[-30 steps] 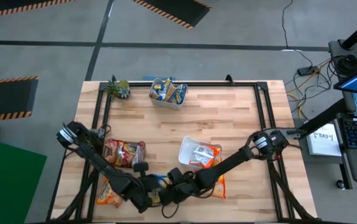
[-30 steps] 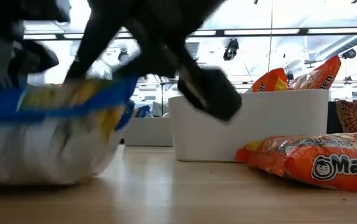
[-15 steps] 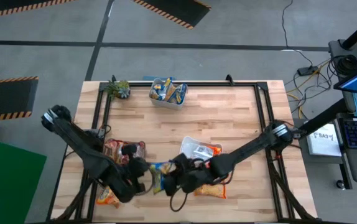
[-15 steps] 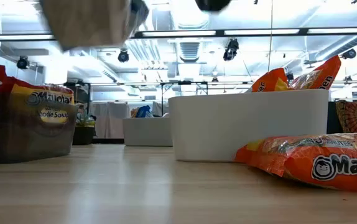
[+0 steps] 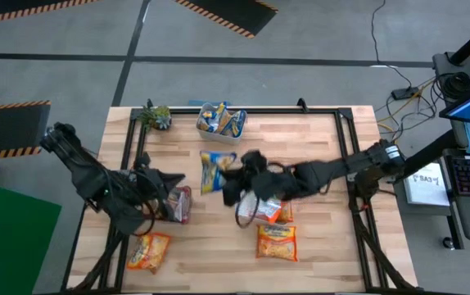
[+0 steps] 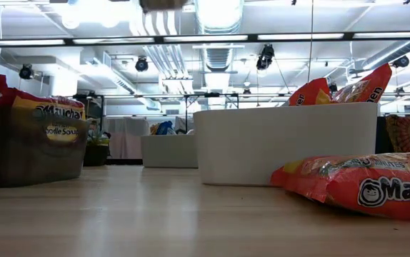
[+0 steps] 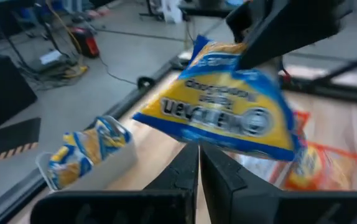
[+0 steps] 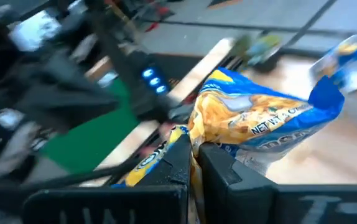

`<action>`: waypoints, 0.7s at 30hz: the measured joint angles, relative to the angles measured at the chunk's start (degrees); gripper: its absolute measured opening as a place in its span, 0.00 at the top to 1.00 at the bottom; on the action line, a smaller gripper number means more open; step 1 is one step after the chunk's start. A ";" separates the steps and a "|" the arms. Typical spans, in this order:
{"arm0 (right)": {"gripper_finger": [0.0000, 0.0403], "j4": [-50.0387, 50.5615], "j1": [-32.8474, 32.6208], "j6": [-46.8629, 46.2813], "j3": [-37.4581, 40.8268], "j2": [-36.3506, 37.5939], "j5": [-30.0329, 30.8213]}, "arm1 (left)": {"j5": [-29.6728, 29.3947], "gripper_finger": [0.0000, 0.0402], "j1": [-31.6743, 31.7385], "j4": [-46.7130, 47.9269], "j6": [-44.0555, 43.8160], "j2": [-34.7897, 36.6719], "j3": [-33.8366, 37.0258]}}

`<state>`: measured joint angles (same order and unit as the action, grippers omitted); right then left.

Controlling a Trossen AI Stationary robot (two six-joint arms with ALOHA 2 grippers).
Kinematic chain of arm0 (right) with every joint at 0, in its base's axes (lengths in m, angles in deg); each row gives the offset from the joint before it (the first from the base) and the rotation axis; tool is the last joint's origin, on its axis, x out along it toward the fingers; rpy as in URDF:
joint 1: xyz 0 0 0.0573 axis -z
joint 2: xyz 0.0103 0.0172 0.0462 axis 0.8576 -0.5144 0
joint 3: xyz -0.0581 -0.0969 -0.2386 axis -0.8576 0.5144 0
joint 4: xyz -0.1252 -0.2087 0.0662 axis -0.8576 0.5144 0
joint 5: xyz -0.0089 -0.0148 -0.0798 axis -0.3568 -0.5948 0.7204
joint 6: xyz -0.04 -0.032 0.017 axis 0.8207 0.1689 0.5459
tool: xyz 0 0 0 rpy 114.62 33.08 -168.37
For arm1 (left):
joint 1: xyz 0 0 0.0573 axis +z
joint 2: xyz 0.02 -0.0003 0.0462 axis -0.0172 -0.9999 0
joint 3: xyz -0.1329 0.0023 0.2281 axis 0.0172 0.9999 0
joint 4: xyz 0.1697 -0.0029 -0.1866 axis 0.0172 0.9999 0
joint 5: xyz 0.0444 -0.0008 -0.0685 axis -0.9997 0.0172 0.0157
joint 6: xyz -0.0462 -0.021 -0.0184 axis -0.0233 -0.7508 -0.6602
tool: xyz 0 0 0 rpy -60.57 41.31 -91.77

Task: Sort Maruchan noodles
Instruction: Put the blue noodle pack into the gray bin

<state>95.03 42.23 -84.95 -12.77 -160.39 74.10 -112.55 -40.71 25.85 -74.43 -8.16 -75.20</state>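
A blue-and-yellow Maruchan packet (image 5: 216, 170) hangs high over the table's middle, with my right gripper (image 5: 233, 177) shut on it. My left gripper (image 5: 179, 178) is shut on nothing a short way to the packet's left, over the dark tray (image 5: 169, 205) of red packets. In the left wrist view the packet (image 7: 228, 112) hangs just beyond my shut fingers (image 7: 198, 168). Blue-and-yellow packets fill the far white bin (image 5: 221, 121), and orange ones stand in the middle white bin (image 5: 250, 197). Two orange packets (image 5: 277, 242) (image 5: 149, 251) lie flat on the table. My right gripper pinches the packet between its two fingers at the edge on its right side (image 8: 213, 132). The fingers come at it nearly level from the table's right. The packet is lifted clear of the table and spreads out beyond the fingertips.
A small plant (image 5: 155, 116) stands at the far left corner. In the low view the white bin (image 6: 287, 143) and an orange packet (image 6: 362, 187) fill the right, and the dark tray (image 6: 30, 143) stands at the left. Bare wood lies between them.
Both grippers have risen from the table's near edge and gone toward its far edge. The blue-and-yellow packet has been lifted clear off the table and has gone with my right gripper over the middle. My left gripper has drawn away from it toward the left.
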 joint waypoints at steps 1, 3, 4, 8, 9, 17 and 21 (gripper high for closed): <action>0.98 0.73 1.35 0.92 0.00 0.25 0.00 | -0.68 1.00 0.27 -0.02 -0.08 0.61 0.00; 0.98 2.76 4.55 3.11 0.00 0.69 -0.27 | -1.90 1.00 0.91 -0.05 -0.14 1.78 0.00; 0.98 3.81 6.29 3.99 0.00 0.71 -0.49 | -2.57 1.00 1.37 -0.04 -0.18 2.33 0.00; 0.98 7.15 14.08 9.11 0.00 0.41 -1.99 | -3.16 1.00 4.02 0.17 -0.14 4.03 0.00; 0.98 7.68 16.09 10.80 0.00 0.16 -1.99 | -3.16 1.00 4.98 0.28 -0.11 4.36 0.00; 0.98 5.12 34.12 19.92 0.02 -5.36 -10.72 | -3.22 1.00 17.02 0.36 0.92 6.41 0.00; 0.98 0.91 41.24 18.53 0.03 -10.09 -22.39 | -2.70 1.00 25.26 0.32 2.98 6.68 0.00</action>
<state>95.94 83.47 -66.41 -12.74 -170.48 51.70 -115.25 -15.45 26.17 -71.45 -1.47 -75.20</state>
